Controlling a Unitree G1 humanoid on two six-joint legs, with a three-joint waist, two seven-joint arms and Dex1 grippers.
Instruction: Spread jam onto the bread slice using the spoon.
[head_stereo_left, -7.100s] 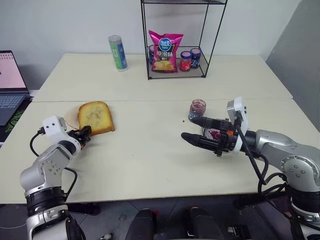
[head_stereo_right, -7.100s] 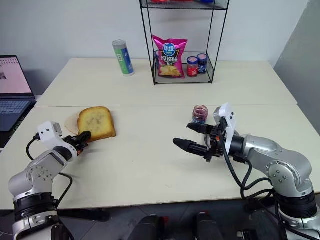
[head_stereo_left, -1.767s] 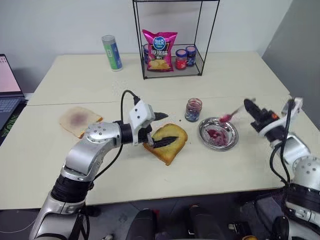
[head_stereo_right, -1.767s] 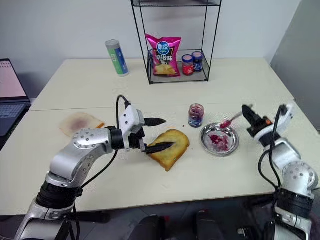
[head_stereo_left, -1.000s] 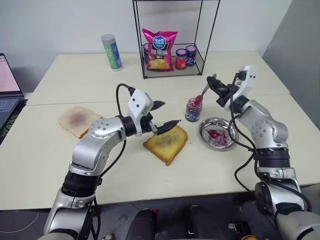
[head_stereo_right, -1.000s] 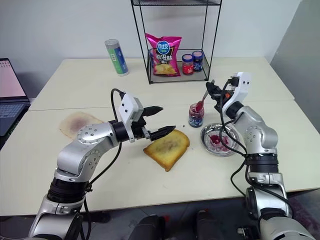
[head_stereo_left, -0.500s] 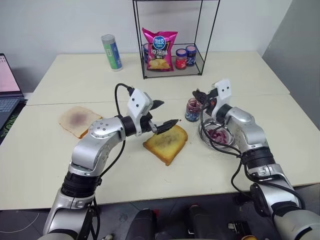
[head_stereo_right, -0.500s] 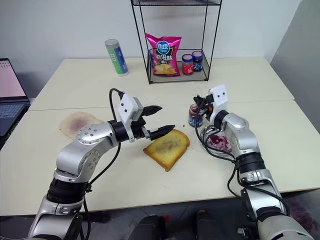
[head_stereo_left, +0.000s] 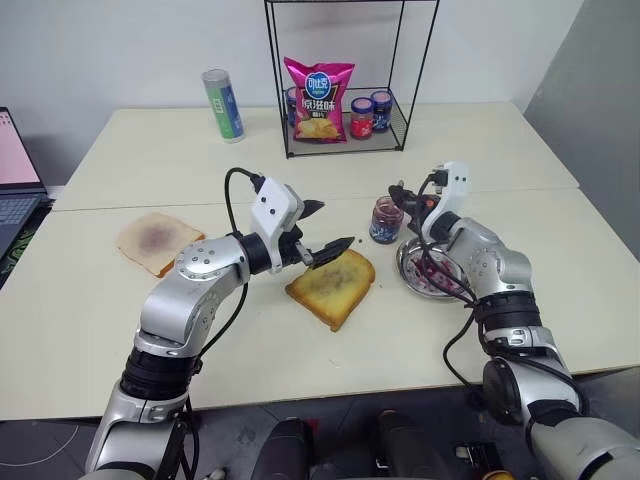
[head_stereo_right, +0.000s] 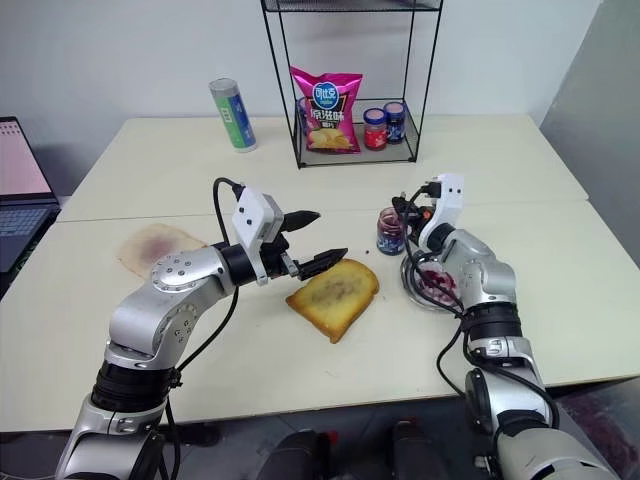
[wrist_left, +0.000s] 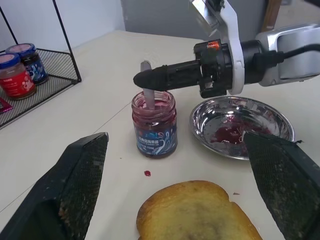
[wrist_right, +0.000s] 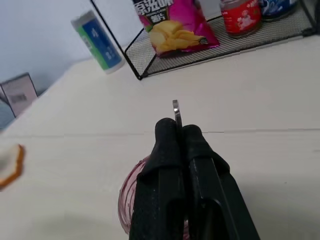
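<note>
Beige table, spoon bowl hidden inside jam jar

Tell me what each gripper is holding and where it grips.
The right gripper pinches the spoon by its handle, bowl down in the jam jar. The left gripper is open, holding nothing.

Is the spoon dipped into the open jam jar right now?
Yes, the spoon, held by the right gripper, stands with its lower end down inside the open jam jar.
</note>
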